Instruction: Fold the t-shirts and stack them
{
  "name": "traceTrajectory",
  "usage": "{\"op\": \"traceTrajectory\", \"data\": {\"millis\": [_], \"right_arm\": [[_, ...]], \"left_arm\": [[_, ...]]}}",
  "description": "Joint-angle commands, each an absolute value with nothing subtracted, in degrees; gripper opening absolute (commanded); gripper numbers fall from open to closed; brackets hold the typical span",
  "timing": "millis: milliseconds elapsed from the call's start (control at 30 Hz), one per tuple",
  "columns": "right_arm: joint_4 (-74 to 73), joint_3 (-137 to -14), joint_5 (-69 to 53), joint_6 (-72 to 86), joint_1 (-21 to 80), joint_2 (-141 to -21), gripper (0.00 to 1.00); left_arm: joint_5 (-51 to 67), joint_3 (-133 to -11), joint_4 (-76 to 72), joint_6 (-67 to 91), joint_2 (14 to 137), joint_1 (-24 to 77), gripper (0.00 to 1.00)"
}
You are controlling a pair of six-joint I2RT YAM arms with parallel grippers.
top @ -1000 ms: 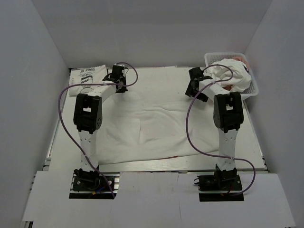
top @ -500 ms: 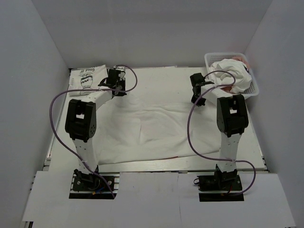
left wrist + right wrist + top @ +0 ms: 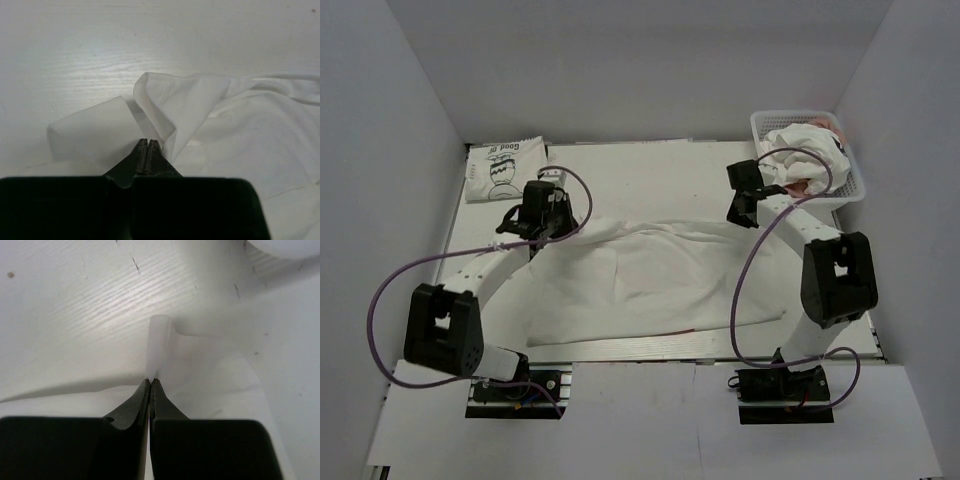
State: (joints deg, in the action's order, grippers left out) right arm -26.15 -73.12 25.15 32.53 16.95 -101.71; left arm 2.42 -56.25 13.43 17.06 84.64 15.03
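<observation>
A white t-shirt (image 3: 650, 270) lies spread across the middle of the table, its far edge lifted and drawn in. My left gripper (image 3: 532, 234) is shut on its far left corner; in the left wrist view the closed jaws (image 3: 148, 142) pinch a fold of the cloth (image 3: 200, 105). My right gripper (image 3: 745, 212) is shut on the far right corner, where a thin flap of cloth (image 3: 160, 340) rises from the closed tips (image 3: 151, 380). A folded t-shirt with black cartoon print (image 3: 503, 170) lies at the far left.
A white lattice basket (image 3: 855, 180) at the far right corner holds more crumpled t-shirts (image 3: 805, 150), one showing pink. White walls close in the table on three sides. Purple cables loop from both arms.
The right gripper has closed on the shirt's far right corner. The left arm has pulled back toward the front, dragging the far left corner with it, so the far edge now folds over.
</observation>
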Motion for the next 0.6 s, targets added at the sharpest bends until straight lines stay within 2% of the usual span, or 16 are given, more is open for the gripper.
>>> {"op": "traceTrajectory", "data": {"millis": [0,300,467,500,533,567], "right_arm": [[-24.0,-68.5,25.9,32.2,17.3,-94.1,0.0],[-21.7,-52.1,25.3,32.3,17.1,-78.5,0.0],[-21.2,-45.9,27.9,33.2,16.7,-73.0,0.0],[-21.7,-44.4,28.0,33.3,16.6,-72.5,0.02],[-22.1,-43.9,28.2,33.4,16.7,-72.3,0.14],[-22.4,-43.2,28.2,33.5,16.6,-72.0,0.21]], "left_arm": [[6.1,-48.8,13.0,22.8,75.4,16.1,0.0],[11.1,-32.8,21.5,35.0,49.7,18.6,0.0],[12.4,-25.6,30.0,42.3,40.1,19.2,0.0],[12.4,-25.6,34.2,43.1,39.1,19.2,0.0],[12.4,-24.7,35.8,44.5,38.5,19.9,0.01],[14.7,-24.2,35.8,45.0,37.9,19.9,0.09]]}}
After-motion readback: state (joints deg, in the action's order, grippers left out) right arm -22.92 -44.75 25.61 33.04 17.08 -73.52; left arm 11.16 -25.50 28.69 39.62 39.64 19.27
